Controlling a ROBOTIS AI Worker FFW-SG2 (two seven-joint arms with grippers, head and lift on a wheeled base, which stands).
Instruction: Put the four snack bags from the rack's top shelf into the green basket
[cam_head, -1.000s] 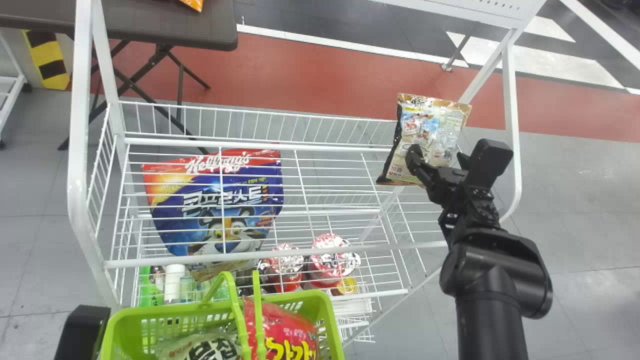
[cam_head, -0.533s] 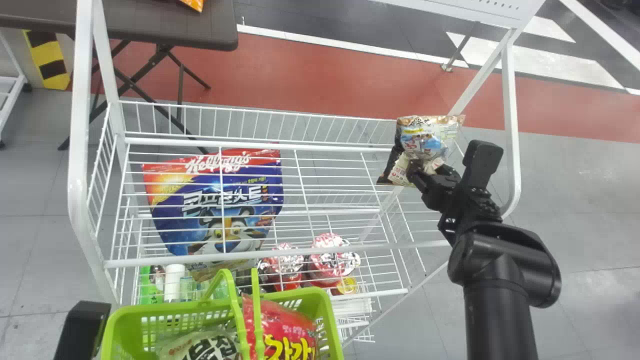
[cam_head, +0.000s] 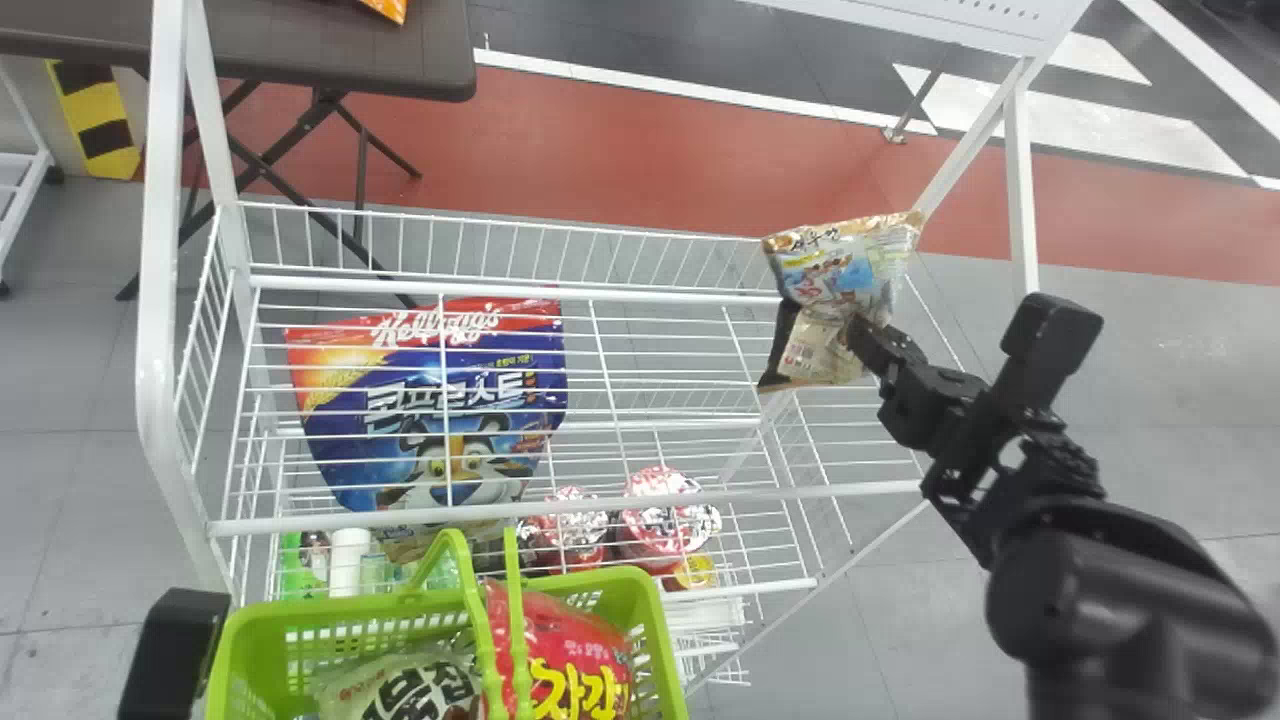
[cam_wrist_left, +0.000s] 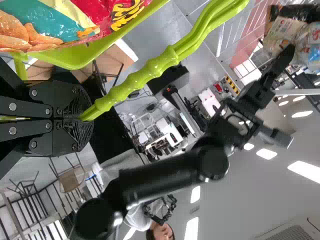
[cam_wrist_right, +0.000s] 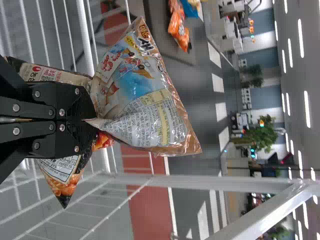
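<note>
An opaque snack bag with shrimp-like pictures on its back (cam_head: 825, 275) is held up over the right end of the white wire rack (cam_head: 340, 520). The right pincer (cam_wrist_right: 92, 120) is clamped on it near its middle, pinching the film into a sharp crease, with one half of the bag fanning out beyond the grip. In the head view its long axis runs mostly away from the robot, the far end leaning slightly right, and the right arm comes to it from the near right.

The green basket (cam_head: 655, 625) lies nearer the robot and well to the left of the bag, beside the rack's near side. It holds a red snack bag (cam_head: 575, 660) and a pale snack bag (cam_head: 420, 690). The left pincer (cam_wrist_left: 87, 118) is closed on the basket's green handles (cam_wrist_left: 155, 66), which stand up over the opening.

To my eye, the next move is a carry by the right arm, back toward the robot and leftward, across the rack's near rail. The bag would then need lowering to the open side of the handles; its loose half could snag on them or on the rim.
</note>
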